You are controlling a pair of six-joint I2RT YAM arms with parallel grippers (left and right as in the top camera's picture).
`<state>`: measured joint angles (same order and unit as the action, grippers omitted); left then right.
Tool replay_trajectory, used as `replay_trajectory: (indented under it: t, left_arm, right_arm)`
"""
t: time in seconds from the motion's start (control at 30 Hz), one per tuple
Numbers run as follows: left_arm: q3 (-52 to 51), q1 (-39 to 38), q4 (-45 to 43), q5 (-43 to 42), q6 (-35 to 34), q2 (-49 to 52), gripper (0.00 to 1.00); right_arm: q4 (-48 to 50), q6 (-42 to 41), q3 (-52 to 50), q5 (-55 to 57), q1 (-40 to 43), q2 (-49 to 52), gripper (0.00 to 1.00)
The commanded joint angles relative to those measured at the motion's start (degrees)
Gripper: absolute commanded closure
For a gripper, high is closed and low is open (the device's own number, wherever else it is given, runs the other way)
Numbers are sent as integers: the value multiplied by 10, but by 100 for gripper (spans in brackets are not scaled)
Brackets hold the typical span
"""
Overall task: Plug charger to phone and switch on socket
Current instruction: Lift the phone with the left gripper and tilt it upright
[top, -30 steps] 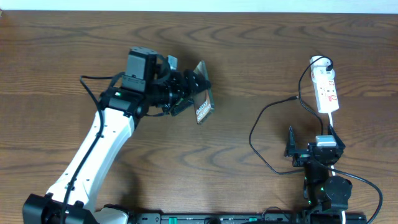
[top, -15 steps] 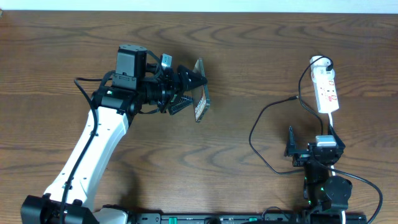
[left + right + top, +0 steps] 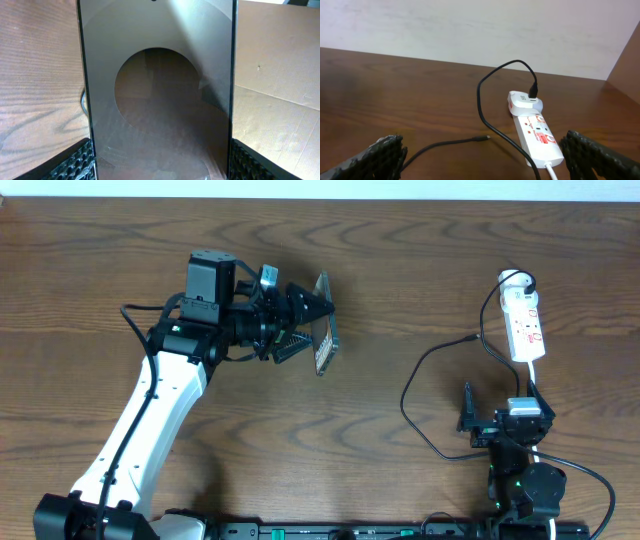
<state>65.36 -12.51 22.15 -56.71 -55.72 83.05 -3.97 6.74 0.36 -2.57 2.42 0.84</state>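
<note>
My left gripper point(image 3: 308, 323) is shut on the phone point(image 3: 326, 352) and holds it tilted on edge above the table's left middle. In the left wrist view the phone's glossy bronze-grey face point(image 3: 157, 90) fills the frame between my two finger pads point(image 3: 160, 171). The white socket point(image 3: 525, 320) lies at the far right, with the charger's plug head point(image 3: 527, 281) in its far end. The black charger cable point(image 3: 408, 395) loops left and its free connector tip point(image 3: 472, 337) lies on the table. My right gripper point(image 3: 502, 412) is open and empty, near the socket point(image 3: 536, 131) and the tip point(image 3: 485, 138).
The socket's white cord point(image 3: 534, 375) runs toward my right arm's base. The brown wooden table point(image 3: 400, 260) ends at a pale wall at the back. A cardboard surface point(image 3: 280, 75) shows beside the phone in the left wrist view.
My left arm has drawn slightly left and up with the phone still gripped, then held still. The right arm, the cable and the socket have not moved.
</note>
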Motion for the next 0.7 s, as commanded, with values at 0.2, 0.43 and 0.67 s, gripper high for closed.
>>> replay_trajectory:
  t: [0.2, 0.43, 0.67]
  left_arm:
    - [1, 3, -36, -22, -3, -12, 36]
    - [1, 3, -37, -23, -3, -12, 36]
    - [1, 3, -37, -28, -4, -12, 36]
  right_arm:
    - [-3, 6, 0, 3, -2, -5, 1]
    - [-3, 6, 0, 3, -2, -5, 1]
    - [-3, 6, 0, 3, -2, -5, 1]
